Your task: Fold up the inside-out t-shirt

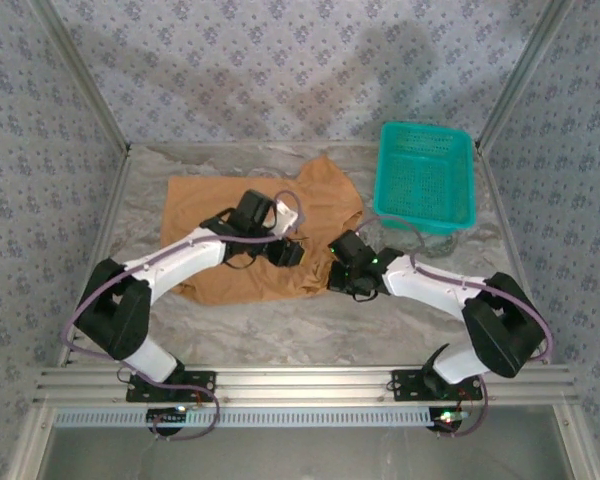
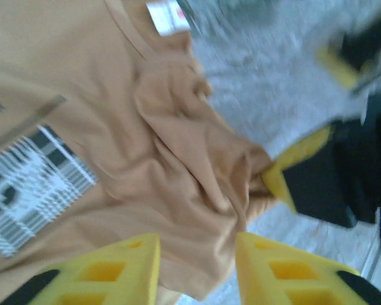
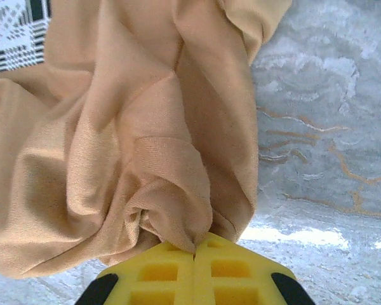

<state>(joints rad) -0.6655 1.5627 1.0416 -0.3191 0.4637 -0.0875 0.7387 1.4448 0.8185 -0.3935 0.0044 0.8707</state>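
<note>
T-shirt [image 3: 114,127] edge pinched tight by right hand [image 3: 195,254], left hand [image 2: 195,244] spread empty above fabric, bare table [image 3: 317,127] alongside.

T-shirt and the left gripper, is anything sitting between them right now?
Nothing visible does. The left gripper hangs open right over the t-shirt, with bare fabric straight ahead of it. The right gripper is shut on a bunched edge nearby, off to the side.

From here I see the marbled grey table [image 1: 280,335] carrying two things — the tan t-shirt [image 1: 195,205] rumpled mid-table, a teal basket [image 1: 427,180] at its far right.
</note>
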